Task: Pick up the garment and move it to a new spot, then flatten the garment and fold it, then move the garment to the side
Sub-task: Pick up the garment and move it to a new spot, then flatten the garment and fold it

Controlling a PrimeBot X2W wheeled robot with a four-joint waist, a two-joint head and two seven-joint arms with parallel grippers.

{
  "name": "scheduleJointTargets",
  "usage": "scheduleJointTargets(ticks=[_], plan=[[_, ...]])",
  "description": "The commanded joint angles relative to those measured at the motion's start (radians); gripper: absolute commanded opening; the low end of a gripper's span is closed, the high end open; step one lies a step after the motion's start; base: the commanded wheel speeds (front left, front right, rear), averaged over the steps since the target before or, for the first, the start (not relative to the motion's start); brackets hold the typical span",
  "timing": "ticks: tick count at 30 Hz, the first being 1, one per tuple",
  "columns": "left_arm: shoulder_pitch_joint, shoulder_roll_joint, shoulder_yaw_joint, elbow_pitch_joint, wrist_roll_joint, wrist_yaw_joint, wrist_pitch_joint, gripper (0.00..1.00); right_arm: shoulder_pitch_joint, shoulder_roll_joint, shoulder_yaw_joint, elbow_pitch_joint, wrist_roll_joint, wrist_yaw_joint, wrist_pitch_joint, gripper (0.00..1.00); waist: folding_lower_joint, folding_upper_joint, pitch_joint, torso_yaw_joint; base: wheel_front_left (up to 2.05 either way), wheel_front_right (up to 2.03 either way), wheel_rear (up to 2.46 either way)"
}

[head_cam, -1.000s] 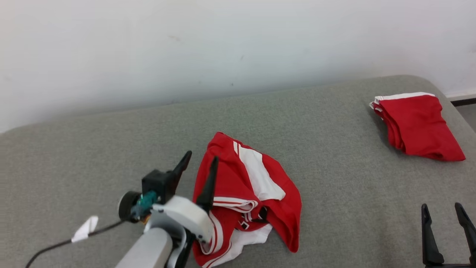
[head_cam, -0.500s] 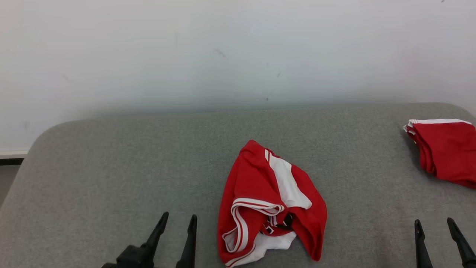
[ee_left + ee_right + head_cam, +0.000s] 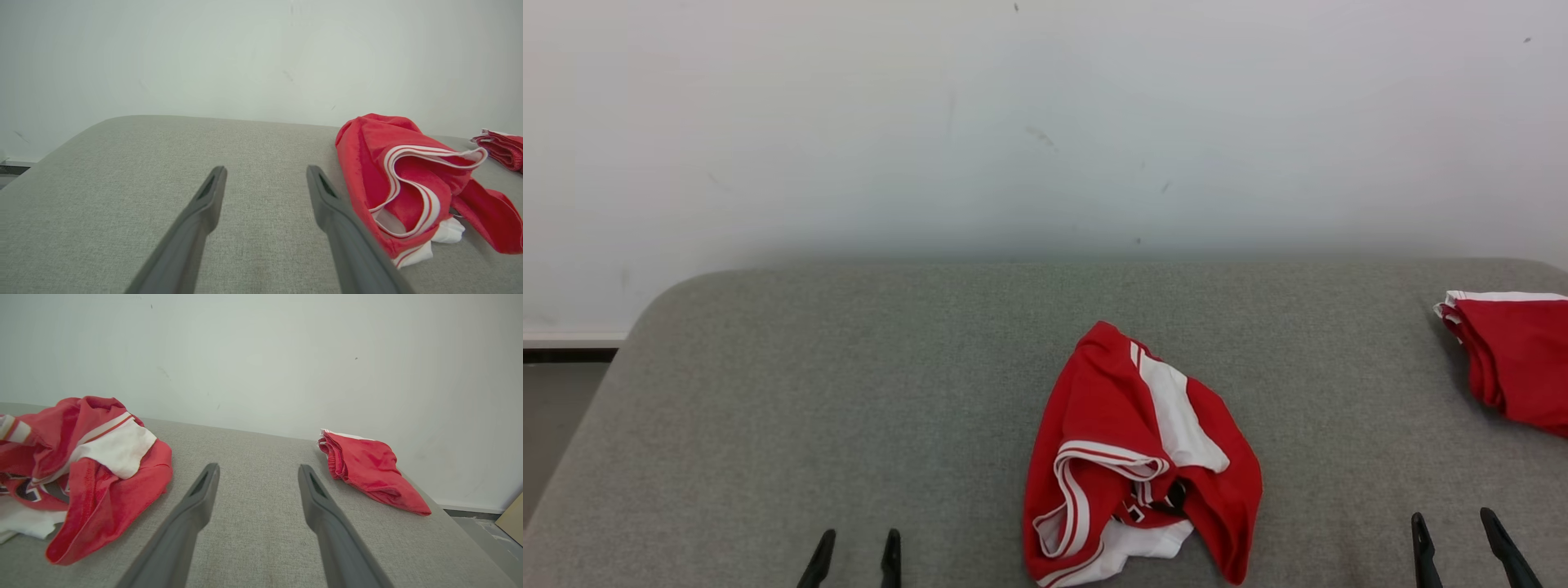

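A: Left gripper (image 3: 860, 539), fingers apart and empty, sits beside the crumpled garment (image 3: 1135, 457) on the middle of the cushion (image 3: 849, 367). Risk?
B: Pinching only one loose layer, so it drags bunched. Right gripper (image 3: 1452, 518), also spread and empty, could snag the folded pile (image 3: 1515, 367) at far right.

Pretty soft, even light all round, bright, seems to come from overhead. No glare anywhere. The white wall (image 3: 1045, 122) is a bit washed out, and in the head view the line where it meets the grey bench (image 3: 849, 392) goes hazy. Shadows are faint: a soft one tucked under the crumpled garment (image 3: 1094, 425), another just left of the folded red pile (image 3: 1519, 359). Wrist views have that wide-angle stretch, with the dark fingers (image 3: 196, 228) looming big and slightly soft near the bottom edge.
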Motion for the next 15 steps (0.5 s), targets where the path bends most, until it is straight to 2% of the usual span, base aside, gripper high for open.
scheduleJointTargets(ticks=[1,15], plan=[[0.013,-0.002,0.009,-0.004,0.018,-0.007,0.000,1.00,0.012,0.001,0.000,0.004,-0.002,-0.002,-0.003,1.00,0.0000,0.0000,-0.004,0.001,0.00,0.00,0.00],[0.056,-0.030,0.067,-0.012,0.036,-0.050,0.000,1.00,-0.001,0.001,0.010,0.017,0.018,-0.002,-0.003,1.00,0.0000,0.0000,-0.025,-0.009,0.00,0.00,0.00]])
